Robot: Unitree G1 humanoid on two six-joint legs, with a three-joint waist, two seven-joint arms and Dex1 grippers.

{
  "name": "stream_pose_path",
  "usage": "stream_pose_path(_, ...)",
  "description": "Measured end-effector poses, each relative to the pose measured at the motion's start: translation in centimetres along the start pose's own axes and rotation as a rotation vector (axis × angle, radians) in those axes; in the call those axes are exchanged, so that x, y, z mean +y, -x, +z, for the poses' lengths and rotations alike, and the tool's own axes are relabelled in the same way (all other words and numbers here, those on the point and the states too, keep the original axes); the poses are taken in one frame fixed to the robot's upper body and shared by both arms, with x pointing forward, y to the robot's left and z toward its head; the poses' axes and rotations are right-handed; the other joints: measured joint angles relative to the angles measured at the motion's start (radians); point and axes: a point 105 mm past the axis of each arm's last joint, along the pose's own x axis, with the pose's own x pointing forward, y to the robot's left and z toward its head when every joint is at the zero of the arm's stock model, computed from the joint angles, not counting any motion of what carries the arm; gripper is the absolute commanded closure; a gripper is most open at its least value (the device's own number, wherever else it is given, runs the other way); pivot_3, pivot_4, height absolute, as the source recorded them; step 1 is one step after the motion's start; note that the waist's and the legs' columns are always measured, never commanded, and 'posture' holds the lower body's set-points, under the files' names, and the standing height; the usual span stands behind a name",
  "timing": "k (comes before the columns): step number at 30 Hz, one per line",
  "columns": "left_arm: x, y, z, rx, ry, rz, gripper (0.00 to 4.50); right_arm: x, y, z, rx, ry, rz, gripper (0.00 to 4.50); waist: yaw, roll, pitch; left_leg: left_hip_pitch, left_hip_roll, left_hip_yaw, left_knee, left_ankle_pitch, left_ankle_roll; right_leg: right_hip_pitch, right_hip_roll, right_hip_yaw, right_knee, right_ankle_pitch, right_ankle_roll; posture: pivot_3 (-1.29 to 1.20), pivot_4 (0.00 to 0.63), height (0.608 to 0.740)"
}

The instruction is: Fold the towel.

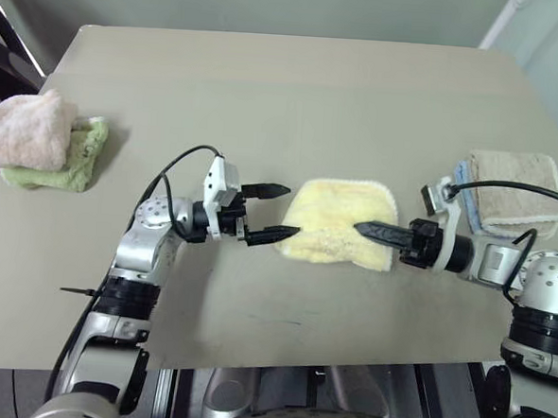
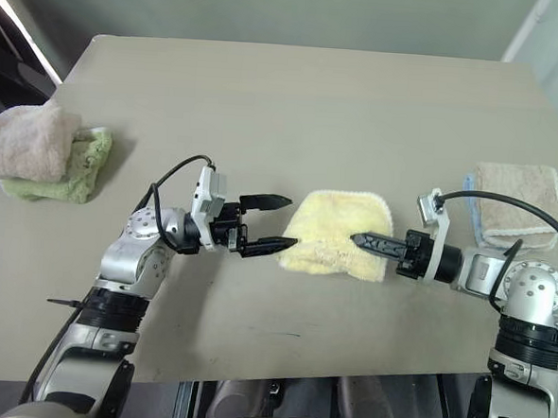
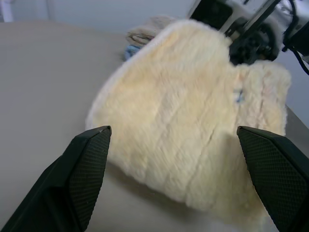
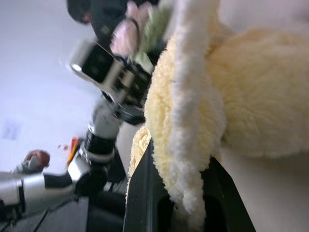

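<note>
**Towel pinched at its right edge, left gripper spread beside it**

Towel (image 1: 339,234) of pale yellow terry cloth, fluffy and roughly square, lay near the middle of the flat beige table (image 1: 295,106), toward the front edge. The right gripper (image 1: 365,229), its two black fingers pressed together, reached in level from the towel's three o'clock side and had a fold of the yellow cloth clamped between its jaws; in the right wrist view the whitish hem bulged out between the black fingers (image 4: 140,193) and the pinched cloth stood raised off the rest of the towel.

The left gripper (image 1: 281,211) sat at the towel's nine o'clock edge, pointing toward it, jaws spread wide and holding nothing. Its lower fingertip was at or just beside the towel's near-left corner, and the upper fingertip was apart from the cloth. In the left wrist view the towel's left edge lay between the two spread black fingers (image 3: 82,169).

At two o'clock from the yellow towel, well apart, lay a folded beige towel with white edging (image 1: 513,185). At ten o'clock, by the table's left edge, a pink towel (image 1: 28,127) rested on a green one (image 1: 78,164).
</note>
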Motion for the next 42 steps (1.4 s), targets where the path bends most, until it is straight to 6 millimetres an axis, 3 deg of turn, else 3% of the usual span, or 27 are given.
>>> stream_pose_path(4, 1.3, 0.2, 0.9, -0.039, 0.023, 0.042, 0.0, 0.8, 1.6, 3.0, -0.194, 0.074, -0.071, 4.48, 0.0, 0.0, 0.0, 0.0, 0.0, 0.0, 0.0, 0.0, 0.0, 0.0, 0.0, 0.0, 0.0, 0.0, 0.001, 0.0, 0.15, 0.703)
stream_pose_path(9, 1.9, 0.3, 0.1, -0.051, 0.071, 0.065, 0.0, 1.0, 4.8, 6.7, -0.472, 0.131, -0.223, 4.48, 0.001, 0.0, 0.0, 0.0, 0.0, 0.0, -0.001, 0.0, 0.001, 0.0, 0.0, 0.0, 0.0, 0.0, 0.004, 0.0, 0.15, 0.703)
stream_pose_path(17, 1.4, -0.9, -1.6, -0.048, 0.089, 0.021, 0.0, 1.9, 9.4, 9.9, -0.884, 0.157, -0.42, 4.48, 0.0, 0.0, 0.0, 0.0, 0.0, 0.0, -0.001, -0.001, 0.001, 0.0, 0.0, 0.001, -0.001, 0.001, 0.016, 0.0, 0.15, 0.703)
stream_pose_path(22, 1.4, -1.6, -2.4, -0.038, 0.083, 0.004, 0.0, 0.9, 12.3, 9.8, -1.105, 0.102, -0.555, 4.48, 0.0, 0.0, 0.0, 0.0, 0.0, -0.001, -0.001, -0.001, 0.002, 0.0, 0.0, 0.0, -0.001, 0.002, 0.017, 0.0, 0.15, 0.703)
stream_pose_path(27, 1.2, -2.0, -2.9, -0.023, 0.08, -0.012, 0.0, -0.6, 13.9, 8.6, -1.196, 0.03, -0.653, 4.48, 0.0, 0.001, 0.0, 0.0, 0.0, -0.001, -0.001, -0.001, 0.002, 0.0, 0.0, 0.001, -0.001, 0.0, 0.022, 0.0, 0.15, 0.703)
stream_pose_path(42, 0.9, -2.8, -2.7, -0.025, 0.06, -0.04, 0.0, -3.7, 15.9, 6.2, -1.243, -0.08, -0.8, 4.48, 0.0, 0.001, 0.0, -0.001, 0.0, 0.0, 0.0, -0.001, 0.002, 0.0, 0.0, 0.001, -0.001, 0.0, 0.024, 0.0, 0.15, 0.703)
